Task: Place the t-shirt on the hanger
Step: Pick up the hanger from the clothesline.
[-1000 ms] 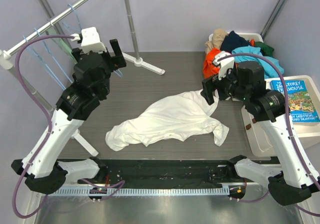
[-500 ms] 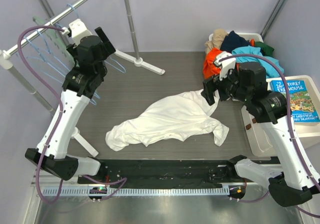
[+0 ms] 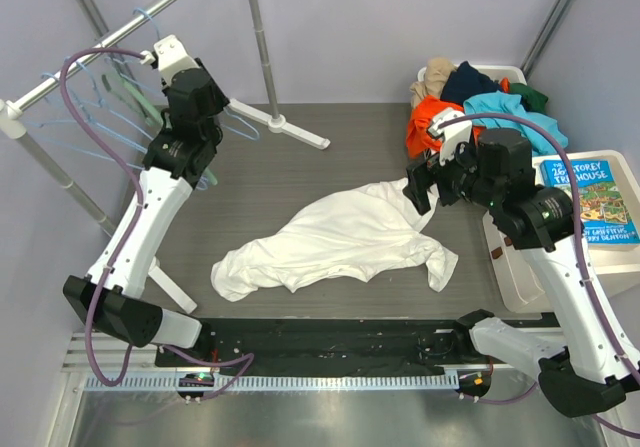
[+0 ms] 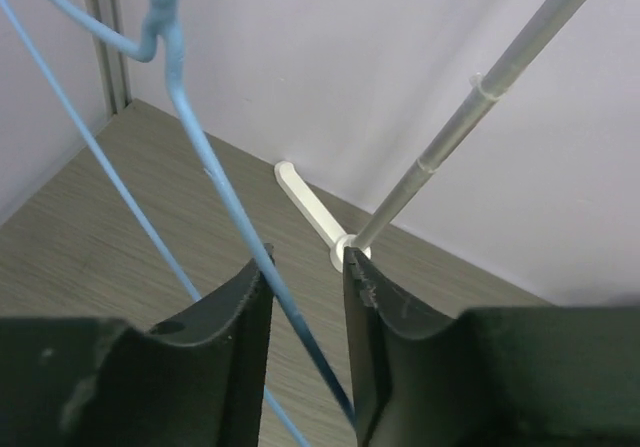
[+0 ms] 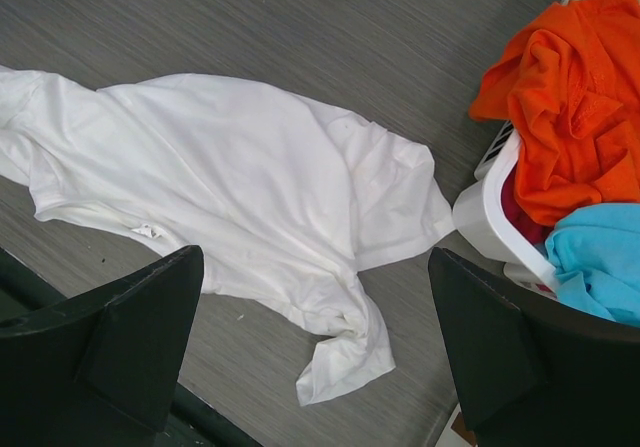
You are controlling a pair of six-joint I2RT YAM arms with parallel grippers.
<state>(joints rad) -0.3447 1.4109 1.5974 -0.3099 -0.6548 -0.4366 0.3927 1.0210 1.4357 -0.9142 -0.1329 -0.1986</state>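
The white t-shirt [image 3: 340,237] lies crumpled flat on the grey table, also seen in the right wrist view [image 5: 240,187]. A light-blue wire hanger [image 4: 215,182] [image 3: 238,127] hangs from the rail at back left, its lower part by the left wrist. My left gripper [image 4: 305,262] is raised at the rack. One wire of the hanger runs slantwise between its jaws, which stand narrowly open with a gap on either side. My right gripper [image 5: 315,257] hovers wide open above the shirt's right end [image 3: 420,192], holding nothing.
More blue hangers [image 3: 90,107] and a pale-green hanger [image 3: 140,92] hang on the rail [image 3: 110,42]. The rack's upright pole [image 3: 260,42] and white foot [image 3: 290,127] stand behind. A white bin [image 5: 480,217] heaped with orange and turquoise clothes, and a book [image 3: 590,202], sit at right.
My left arm has swung back toward the rack. Its jaws have narrowed from wide open around a hanger wire. The right arm has barely moved and the shirt lies as before.
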